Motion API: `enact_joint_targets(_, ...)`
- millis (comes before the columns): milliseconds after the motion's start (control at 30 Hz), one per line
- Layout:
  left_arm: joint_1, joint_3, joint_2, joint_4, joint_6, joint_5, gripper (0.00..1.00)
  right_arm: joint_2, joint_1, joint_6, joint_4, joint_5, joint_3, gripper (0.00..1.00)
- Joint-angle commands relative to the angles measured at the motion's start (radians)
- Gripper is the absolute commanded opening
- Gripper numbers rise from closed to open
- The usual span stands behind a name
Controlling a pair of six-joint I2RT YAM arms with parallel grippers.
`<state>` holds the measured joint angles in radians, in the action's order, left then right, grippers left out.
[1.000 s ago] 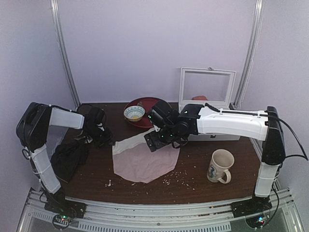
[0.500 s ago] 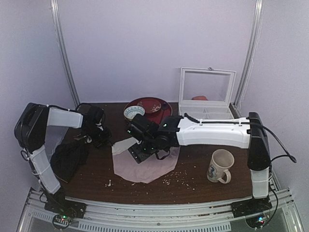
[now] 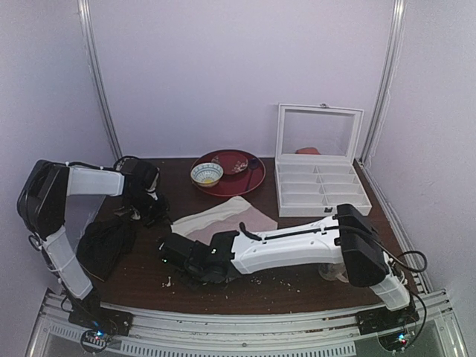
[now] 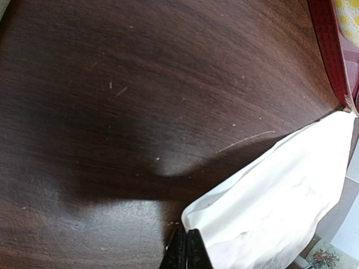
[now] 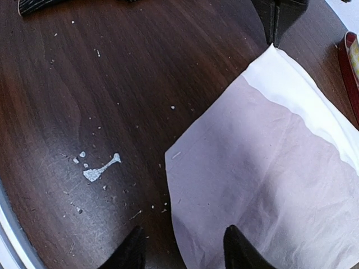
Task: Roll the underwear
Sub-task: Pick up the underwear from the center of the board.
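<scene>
- While the left gripper [image 4: 186,244] pinches the pale pink thin fabric underwear [image 5: 269,185] at its whitish corner, the right gripper [image 5: 184,246] hovers wide open (empty).
- Grip near hem squarely, roll evenly.

Pale pink underwear [image 5: 263,174], whitish waistband edge, lying flat, unrolled

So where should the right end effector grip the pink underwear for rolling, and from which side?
Probably the free pink edge of the pale pink thin fabric underwear, away from its whitish waistband. Come low from the near-left side, where the open right end effector straddles that edge; the cloth lies flat, so a finger must slip underneath.
</scene>
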<state>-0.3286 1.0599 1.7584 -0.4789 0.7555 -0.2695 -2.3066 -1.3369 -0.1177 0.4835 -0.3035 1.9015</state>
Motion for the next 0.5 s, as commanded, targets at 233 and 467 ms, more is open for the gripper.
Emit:
enact_joint_targets(233, 0.005, -0.032, -0.034, 0.000, -0.040, -0.029, 0.00, -0.139, -0.015, 0.033, -0.064, -0.076, 0.132, 0.35)
enact_joint_targets(467, 0.005, -0.034, -0.040, -0.001, -0.039, -0.031, 0.00, -0.175, -0.010, 0.016, -0.088, -0.076, 0.134, 0.35)
